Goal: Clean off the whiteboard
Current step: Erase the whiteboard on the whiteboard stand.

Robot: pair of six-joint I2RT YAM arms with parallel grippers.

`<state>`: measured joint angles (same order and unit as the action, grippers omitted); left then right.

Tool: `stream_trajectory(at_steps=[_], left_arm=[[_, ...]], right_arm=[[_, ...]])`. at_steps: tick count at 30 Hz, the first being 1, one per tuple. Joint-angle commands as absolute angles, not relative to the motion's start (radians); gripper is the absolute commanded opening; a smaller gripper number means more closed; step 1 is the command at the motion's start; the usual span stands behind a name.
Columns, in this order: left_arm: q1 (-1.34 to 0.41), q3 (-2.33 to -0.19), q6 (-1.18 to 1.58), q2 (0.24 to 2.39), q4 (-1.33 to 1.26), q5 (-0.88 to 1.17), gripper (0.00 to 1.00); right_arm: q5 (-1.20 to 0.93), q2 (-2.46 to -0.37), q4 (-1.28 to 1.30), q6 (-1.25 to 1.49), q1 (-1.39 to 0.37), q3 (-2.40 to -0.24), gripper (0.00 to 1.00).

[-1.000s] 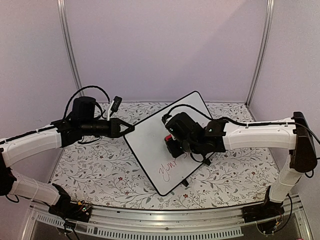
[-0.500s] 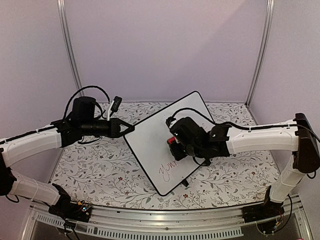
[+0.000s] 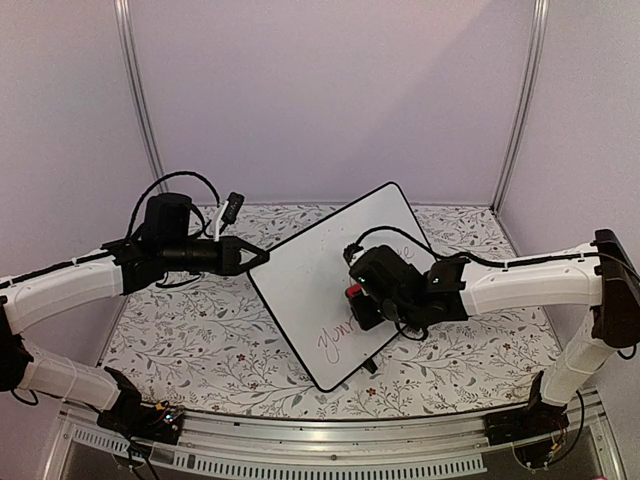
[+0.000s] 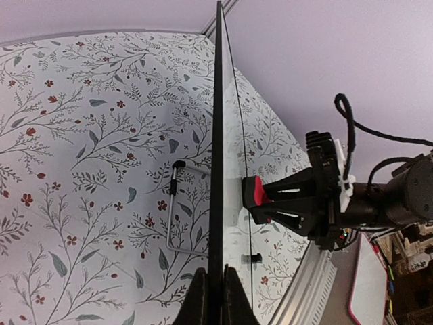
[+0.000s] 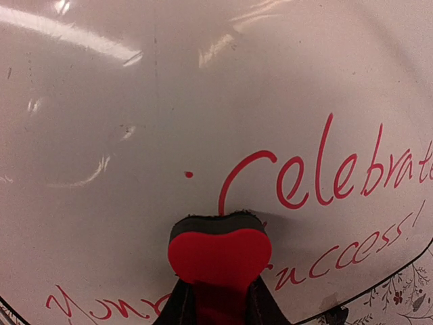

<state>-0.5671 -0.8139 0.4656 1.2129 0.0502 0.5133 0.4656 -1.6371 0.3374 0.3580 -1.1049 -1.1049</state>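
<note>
The whiteboard (image 3: 305, 270) stands tilted on the floral table, one corner toward the back wall. Red handwriting (image 3: 342, 338) crosses its lower part; in the right wrist view it reads "Celebrate" (image 5: 325, 177) on the glossy board (image 5: 135, 101). My left gripper (image 3: 262, 258) is shut on the board's left rim, seen edge-on as a black strip (image 4: 218, 135) between its fingertips (image 4: 215, 277). My right gripper (image 3: 358, 300) is shut on a red eraser (image 5: 220, 252) with a dark pad, pressed flat to the board just below the "C". From the left wrist the eraser (image 4: 253, 191) touches the board's face.
A thin wire stand (image 4: 172, 203) props the board from behind. A floral cloth (image 3: 190, 330) covers the table, with an aluminium rail (image 3: 330, 440) along the near edge. Two metal posts (image 3: 140, 100) and lilac walls close the back and sides.
My right gripper has slid the eraser down the board, toward the near right and closer to the writing. The left arm and the board have not moved.
</note>
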Motion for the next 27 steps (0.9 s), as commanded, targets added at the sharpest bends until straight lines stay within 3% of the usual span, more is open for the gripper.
stream_trajectory(at_steps=[1, 27], left_arm=[[-0.586, -0.803, 0.394, 1.23, 0.041, 0.556, 0.0], [-0.587, -0.803, 0.392, 1.227, 0.042, 0.556, 0.0]], right_arm=[[0.471, -1.639, 0.382, 0.368, -1.089, -1.1, 0.2], [0.474, -1.728, 0.37, 0.265, -1.053, -1.29, 0.21]])
